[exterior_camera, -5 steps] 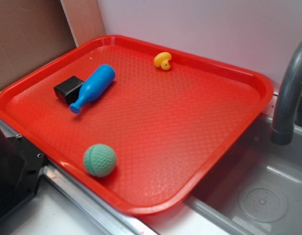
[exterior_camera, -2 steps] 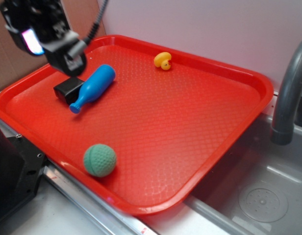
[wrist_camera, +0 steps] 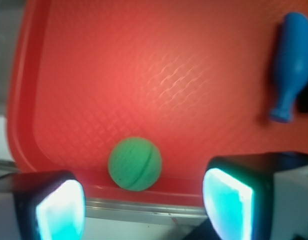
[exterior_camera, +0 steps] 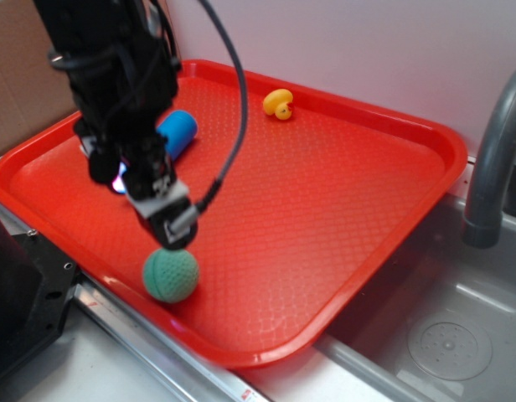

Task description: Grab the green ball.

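The green ball (exterior_camera: 170, 274) is a small teal-green grooved ball. It lies on the red tray (exterior_camera: 342, 209) close to the tray's front-left rim. It also shows in the wrist view (wrist_camera: 135, 163), against the tray's rim. My gripper (exterior_camera: 167, 219) hangs just above and behind the ball, not touching it. In the wrist view the gripper (wrist_camera: 144, 207) is open and empty, its two pads wide apart, with the ball in line with the gap but beyond the pads.
A blue bowling-pin toy (exterior_camera: 176, 131) lies at the tray's back left, partly hidden by my arm; it shows in the wrist view (wrist_camera: 290, 65). A yellow duck (exterior_camera: 279, 103) sits at the tray's back. A grey faucet (exterior_camera: 492, 159) and a sink (exterior_camera: 442, 335) are at the right.
My arm has come in from the upper left and moved down and forward across the tray to just above the green ball. The ball and the toys have not moved.
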`<state>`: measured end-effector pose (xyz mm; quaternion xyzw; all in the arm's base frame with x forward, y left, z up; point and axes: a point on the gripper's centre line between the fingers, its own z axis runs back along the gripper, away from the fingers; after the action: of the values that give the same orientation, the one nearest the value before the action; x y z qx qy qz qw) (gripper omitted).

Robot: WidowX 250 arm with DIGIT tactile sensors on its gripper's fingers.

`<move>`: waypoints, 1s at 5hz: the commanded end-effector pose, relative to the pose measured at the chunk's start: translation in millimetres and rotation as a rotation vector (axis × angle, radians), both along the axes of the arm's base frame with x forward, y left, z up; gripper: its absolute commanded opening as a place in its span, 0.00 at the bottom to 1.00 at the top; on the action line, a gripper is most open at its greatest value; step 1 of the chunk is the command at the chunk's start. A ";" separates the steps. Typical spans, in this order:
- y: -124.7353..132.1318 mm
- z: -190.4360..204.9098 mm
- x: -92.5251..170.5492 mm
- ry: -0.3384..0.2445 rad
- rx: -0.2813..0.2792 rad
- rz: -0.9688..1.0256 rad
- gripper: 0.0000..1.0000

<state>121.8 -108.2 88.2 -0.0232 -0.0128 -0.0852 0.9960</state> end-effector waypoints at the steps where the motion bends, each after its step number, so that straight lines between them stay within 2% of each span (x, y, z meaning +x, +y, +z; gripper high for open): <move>1: -11.1 -39.7 -4.2 0.078 0.019 -0.118 1.00; 3: 4.1 -56.1 -7.6 0.139 0.052 -0.096 1.00; 4: 7.2 -51.1 -13.5 0.119 0.107 -0.098 0.00; 5: 10.5 -47.9 -15.5 0.098 0.107 -0.097 0.00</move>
<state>109.4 -96.0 36.2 0.0347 0.0478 -0.1393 0.9885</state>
